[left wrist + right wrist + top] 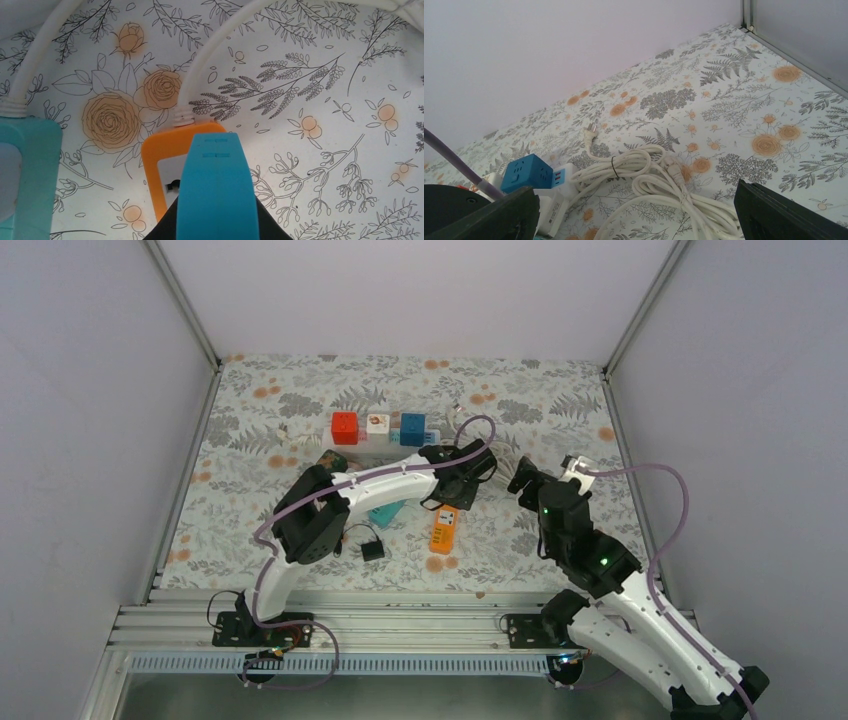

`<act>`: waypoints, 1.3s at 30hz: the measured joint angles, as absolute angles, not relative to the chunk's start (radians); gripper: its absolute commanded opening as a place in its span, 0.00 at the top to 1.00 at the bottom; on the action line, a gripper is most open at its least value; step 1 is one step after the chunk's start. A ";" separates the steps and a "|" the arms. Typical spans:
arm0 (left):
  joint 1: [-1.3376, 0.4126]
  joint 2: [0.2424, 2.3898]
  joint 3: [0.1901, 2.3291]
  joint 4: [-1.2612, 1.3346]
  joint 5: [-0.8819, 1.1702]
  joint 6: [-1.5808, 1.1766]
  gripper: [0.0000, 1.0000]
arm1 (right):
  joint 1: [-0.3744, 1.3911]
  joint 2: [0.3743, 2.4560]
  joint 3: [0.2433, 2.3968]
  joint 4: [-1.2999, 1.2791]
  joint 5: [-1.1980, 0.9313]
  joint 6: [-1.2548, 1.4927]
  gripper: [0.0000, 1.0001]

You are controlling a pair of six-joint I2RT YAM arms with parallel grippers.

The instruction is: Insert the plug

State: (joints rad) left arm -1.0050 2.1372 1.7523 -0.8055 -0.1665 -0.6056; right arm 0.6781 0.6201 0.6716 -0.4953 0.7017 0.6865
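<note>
left gripper (216,170) fingers closed, bottom centre of frame, over orange power strip (159,165). right gripper (634,205) wide open, white cables (649,185) between fingers.

Your table (560,400) is covered in a floral print. On it you have an orange power strip (445,529), a teal power strip (385,513) just beside it, and a small black adapter (372,549) nearer the bases. A red cube socket (344,427), white cube socket (378,423) and blue cube socket (412,428) stand in a row toward the back. A coiled white cable (659,185) lies to their right.
</note>
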 measured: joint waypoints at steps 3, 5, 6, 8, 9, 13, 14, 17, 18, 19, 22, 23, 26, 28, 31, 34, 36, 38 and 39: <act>-1.003 2.138 1.754 -0.814 -0.169 -0.606 0.98 | 0.678 0.612 0.672 -0.496 0.710 0.690 0.00; -1.002 2.138 1.756 -0.814 -0.169 -0.605 0.98 | 0.678 0.609 0.672 -0.498 0.720 0.698 0.00; -1.001 2.138 1.757 -0.816 -0.169 -0.605 0.98 | 0.678 0.608 0.672 -0.503 0.724 0.704 0.00; -1.000 2.139 1.762 -0.823 -0.169 -0.603 0.98 | 0.678 0.601 0.672 -0.514 0.738 0.715 0.00; -1.000 2.139 1.767 -0.828 -0.169 -0.603 0.98 | 0.678 0.597 0.672 -0.519 0.744 0.719 0.00; -1.000 2.139 1.778 -0.832 -0.166 -0.603 0.98 | 0.678 0.573 0.672 -0.533 0.758 0.734 0.00; -1.000 2.139 1.778 -0.833 -0.166 -0.603 0.98 | 0.678 0.567 0.672 -0.535 0.762 0.735 0.00; -1.000 2.139 1.778 -0.834 -0.160 -0.603 0.98 | 0.678 0.561 0.672 -0.538 0.768 0.739 0.00; -1.000 2.139 1.778 -0.835 -0.156 -0.603 0.98 | 0.678 0.561 0.672 -0.540 0.769 0.740 0.00; -1.000 2.139 1.778 -0.836 -0.153 -0.603 0.98 | 0.678 0.561 0.672 -0.542 0.769 0.742 0.00; -1.001 2.139 1.774 -0.838 -0.150 -0.603 0.98 | 0.678 0.561 0.672 -0.547 0.770 0.746 0.00; -1.000 2.139 1.770 -0.837 -0.149 -0.603 0.98 | 0.678 0.561 0.671 -0.548 0.770 0.747 0.00; -1.000 2.141 1.761 -0.840 -0.148 -0.603 0.98 | 0.678 0.561 0.671 -0.548 0.771 0.750 0.00; -1.000 2.141 1.761 -0.838 -0.147 -0.603 0.98 | 0.678 0.561 0.670 -0.548 0.771 0.752 0.00; -1.000 2.148 1.761 -0.837 -0.148 -0.603 0.98 | 0.678 0.559 0.666 -0.548 0.771 0.753 0.00; -1.000 2.152 1.762 -0.830 -0.149 -0.599 0.98 | 0.678 0.557 0.662 -0.549 0.771 0.753 0.00; -1.000 2.152 1.762 -0.829 -0.149 -0.596 0.98 | 0.678 0.555 0.660 -0.549 0.771 0.753 0.00; -1.000 2.154 1.762 -0.828 -0.149 -0.595 0.98 | 0.678 0.555 0.659 -0.549 0.771 0.753 0.00; -1.000 2.154 1.762 -0.828 -0.149 -0.595 0.98 | 0.678 0.555 0.659 -0.549 0.771 0.753 0.00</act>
State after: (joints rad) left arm -1.0004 2.1536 1.7622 -0.8280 -0.1493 -0.5953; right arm 0.6781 0.5552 0.6590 -0.5491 0.7708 0.7532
